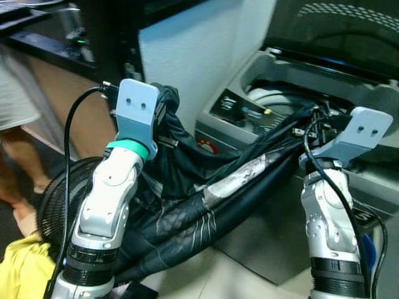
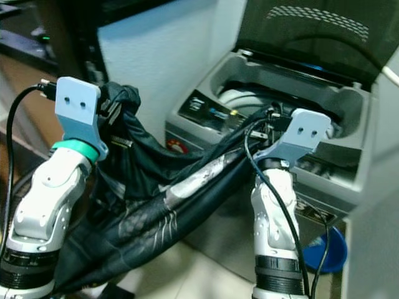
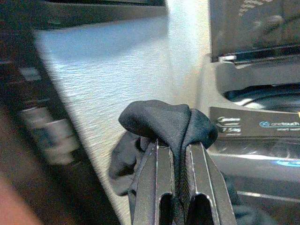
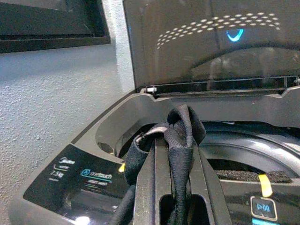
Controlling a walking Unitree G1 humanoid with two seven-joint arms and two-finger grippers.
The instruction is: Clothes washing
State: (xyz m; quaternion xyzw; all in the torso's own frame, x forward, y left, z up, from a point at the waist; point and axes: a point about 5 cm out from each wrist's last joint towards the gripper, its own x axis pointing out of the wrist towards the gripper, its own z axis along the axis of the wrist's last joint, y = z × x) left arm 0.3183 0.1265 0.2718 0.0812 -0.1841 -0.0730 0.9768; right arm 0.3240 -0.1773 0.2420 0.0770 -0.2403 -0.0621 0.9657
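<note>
A long dark garment (image 1: 206, 199) with a pale print stretches between both arms in front of a grey top-loading washing machine (image 1: 274, 68) whose lid stands raised. My left gripper (image 3: 174, 164) is shut on one bunched end of the garment (image 3: 164, 119), held high to the left of the machine by the white wall. My right gripper (image 4: 178, 150) is shut on the other end (image 4: 180, 129), at the machine's front rim over the drum opening (image 1: 274, 96). The middle of the cloth sags toward the floor.
A person's legs and shorts (image 1: 15, 124) stand at the far left. A black fan (image 1: 56, 199) and a yellow item (image 1: 25, 268) sit low on my left. A blue object (image 2: 327, 249) lies by the machine's base. Dark shelving (image 1: 62, 31) is behind.
</note>
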